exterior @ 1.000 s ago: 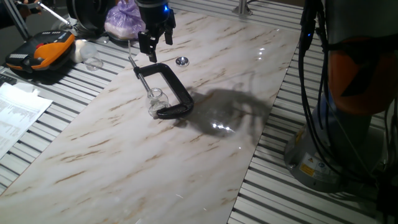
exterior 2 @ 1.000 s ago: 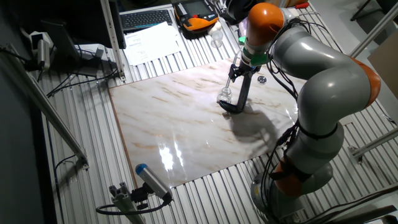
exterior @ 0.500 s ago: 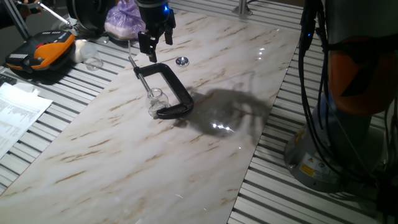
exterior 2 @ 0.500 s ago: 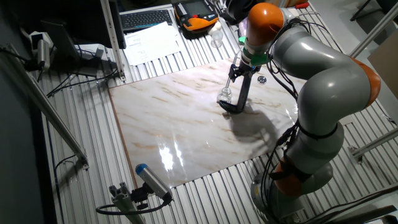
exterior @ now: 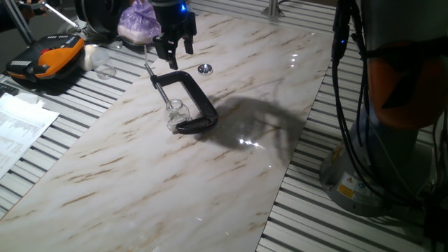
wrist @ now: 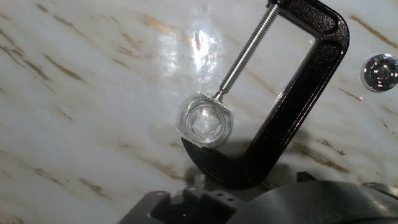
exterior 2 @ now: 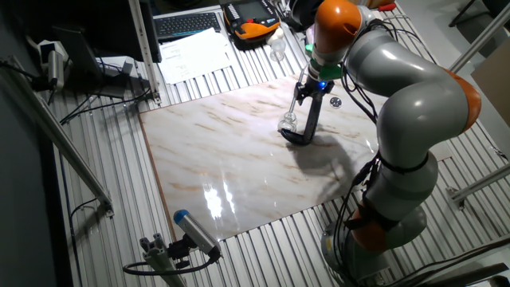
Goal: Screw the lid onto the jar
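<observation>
In one fixed view you have one jar [exterior: 175,110], one lid [exterior: 204,68] and one black C-clamp [exterior: 190,103] on the marbled worktop [exterior: 231,175]. The jar stands held between the clamp's screw tip and its lower end; the lid lies apart from it, near the clamp's upper end. The gripper [exterior: 175,43] hangs over the clamp's screw end with its fingers spread and nothing between them. Off the worktop you can count one orange-and-black device [exterior: 45,59], one purple bag [exterior: 140,21] and one other clear glass vessel [exterior: 103,70]; the papers at the left edge are cut off.

In the other fixed view you see the one arm [exterior 2: 406,104] reaching over the worktop. The jar [exterior 2: 288,123] is a small pale glint beside the clamp [exterior 2: 307,119], and the lid [exterior 2: 335,102] is only a speck. The fingers are small here, but you can see them spread.

In the hand view you look down into the jar's open mouth [wrist: 205,121], with the screw tip touching its side. The clamp [wrist: 298,99] is cut off at the top, the lid [wrist: 380,71] by the right edge. The gripper's fingers show in part along the bottom edge.
</observation>
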Controlling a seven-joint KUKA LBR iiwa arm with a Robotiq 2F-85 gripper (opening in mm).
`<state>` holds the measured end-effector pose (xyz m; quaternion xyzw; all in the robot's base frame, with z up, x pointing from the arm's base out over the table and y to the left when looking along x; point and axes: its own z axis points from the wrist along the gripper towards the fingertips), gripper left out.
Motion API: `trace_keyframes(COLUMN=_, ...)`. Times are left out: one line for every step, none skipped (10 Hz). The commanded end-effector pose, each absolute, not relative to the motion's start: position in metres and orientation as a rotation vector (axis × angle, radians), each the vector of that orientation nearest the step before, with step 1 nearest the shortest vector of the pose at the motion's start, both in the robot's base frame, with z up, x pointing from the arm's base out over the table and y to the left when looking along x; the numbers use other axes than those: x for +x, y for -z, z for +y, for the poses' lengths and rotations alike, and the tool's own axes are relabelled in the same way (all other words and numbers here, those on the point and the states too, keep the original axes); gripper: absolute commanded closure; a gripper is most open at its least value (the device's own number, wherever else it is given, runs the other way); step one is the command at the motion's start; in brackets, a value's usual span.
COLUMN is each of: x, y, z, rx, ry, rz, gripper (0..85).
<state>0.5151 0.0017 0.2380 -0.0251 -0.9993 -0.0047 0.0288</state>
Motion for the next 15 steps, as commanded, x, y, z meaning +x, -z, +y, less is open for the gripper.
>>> trace_keyframes(x=0.515, y=-0.238, z=0.002, rx=-0.078, ry=0.014, rz=-3.083, gripper=85.0)
trace_keyframes(x=0.515, y=-0.238, z=0.002, rx=-0.078, ry=0.014, rz=-3.084, gripper=85.0)
trace_keyframes(x=0.516, y=-0.238, z=0.001, rx=-0.078, ry=0.014, rz=-3.096, gripper=85.0)
trace_keyframes(x=0.517, y=-0.239, z=0.001, rx=-0.068, ry=0.013, rz=-3.107, gripper=85.0)
trace_keyframes(x=0.518, y=-0.240, z=0.000, rx=-0.064, ry=0.016, rz=-3.106, gripper=85.0)
trace_keyframes(x=0.519, y=-0.239, z=0.000, rx=-0.064, ry=0.008, rz=-3.111, gripper=85.0)
trace_keyframes(x=0.519, y=-0.239, z=0.000, rx=-0.066, ry=0.008, rz=-3.114, gripper=85.0)
trace_keyframes(x=0.520, y=-0.239, z=-0.001, rx=-0.069, ry=0.006, rz=-3.117, gripper=85.0)
trace_keyframes(x=0.521, y=-0.239, z=-0.001, rx=-0.069, ry=0.003, rz=-3.123, gripper=85.0)
trace_keyframes(x=0.521, y=-0.239, z=-0.001, rx=-0.071, ry=-0.002, rz=-3.124, gripper=85.0)
trace_keyframes(x=0.522, y=-0.239, z=-0.002, rx=-0.071, ry=-0.011, rz=-3.128, gripper=85.0)
trace_keyframes(x=0.523, y=-0.239, z=-0.002, rx=-0.071, ry=-0.014, rz=-3.131, gripper=85.0)
trace_keyframes(x=0.529, y=-0.240, z=-0.005, rx=-0.064, ry=-0.016, rz=-3.129, gripper=85.0)
trace_keyframes(x=0.535, y=-0.242, z=-0.009, rx=-0.057, ry=-0.019, rz=-3.126, gripper=85.0)
trace_keyframes(x=0.540, y=-0.242, z=-0.015, rx=-0.049, ry=-0.029, rz=-3.134, gripper=85.0)
